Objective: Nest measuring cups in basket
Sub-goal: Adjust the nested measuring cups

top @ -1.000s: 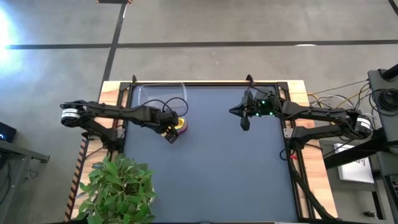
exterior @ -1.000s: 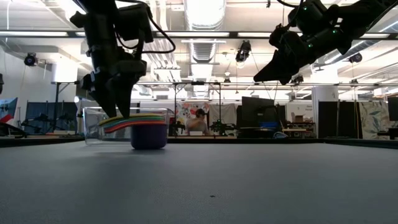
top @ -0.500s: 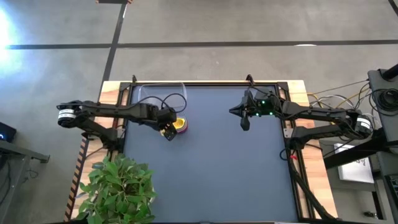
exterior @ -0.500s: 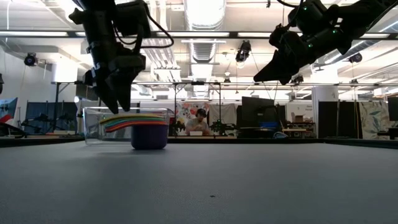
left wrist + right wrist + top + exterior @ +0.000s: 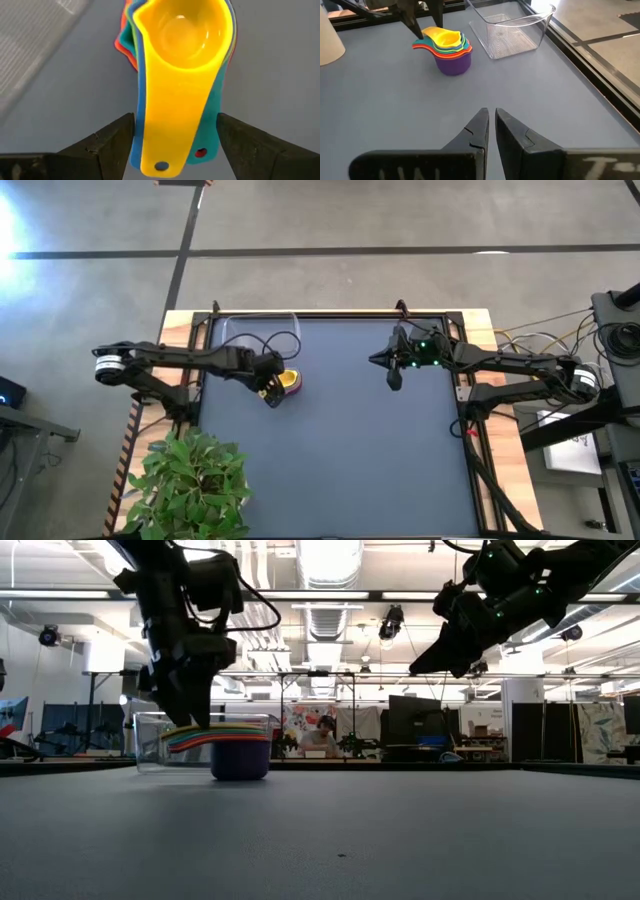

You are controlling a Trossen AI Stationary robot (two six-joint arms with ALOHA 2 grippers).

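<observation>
We see the nested stack of plastic measuring cups, yellow on top and purple outermost, standing on the dark table beside the clear rectangular plastic basket, which holds nothing. The lower handles are mostly hidden. The left gripper, about as high as half a second ago, has its fingers apart astride the handles. The right gripper hangs well apart, fingers together.

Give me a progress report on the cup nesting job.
Done: the measuring cups are nested in one stack, yellow on top, purple at the bottom, standing on the table beside the clear basket. In hand: the left gripper is open with a finger on either side of the stacked handles. The right gripper waits shut, raised. Left: grip the stack and put it into the empty basket.
</observation>
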